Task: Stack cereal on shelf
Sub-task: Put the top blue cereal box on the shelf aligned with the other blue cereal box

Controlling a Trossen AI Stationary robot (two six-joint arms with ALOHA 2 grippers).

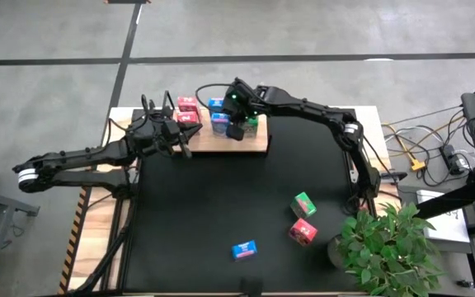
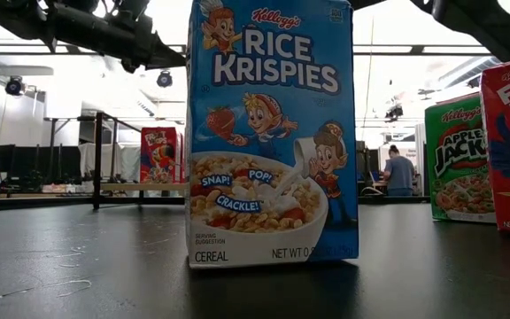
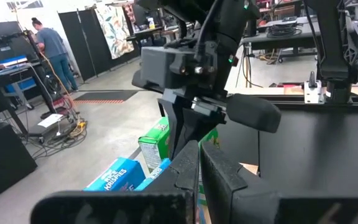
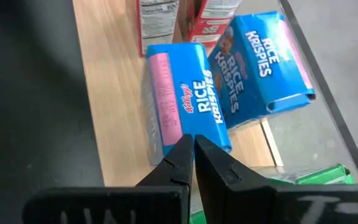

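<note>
- Hovering over the wooden shelf [image 1: 221, 140] at the far edge of the black tabletop [image 1: 221, 214], our right claw [image 1: 236, 130] has its fingers pressed together and carries nothing; in the right wrist view its tips hang just above a blue Rice Krispies box [image 4: 185, 102] standing on the wood, with a second blue box [image 4: 260, 65] just beside it.
- Near the shelf's left end we see our left claw [image 1: 171, 134], fingers likewise closed and empty, close to the pink-red boxes [image 1: 188, 111].
- On the shelf we count, as far as the high view allows, two pink-red boxes, two blue ones and at least one green box [image 1: 254, 124] partly hidden under the right arm; a second green may be there, but we cannot tell.
- Three boxes are left on the tabletop, well apart from the shelf: a green one [image 1: 304, 203], a pink-red one [image 1: 303, 232] just beside it, and a blue one [image 1: 244, 249] nearer the front edge.
- We judge the task roughly two-thirds done: most cereal is on the board, and the blue boxes stand upright.
- What remains, in our view, is fetching those three strays, one of each colour.
</note>
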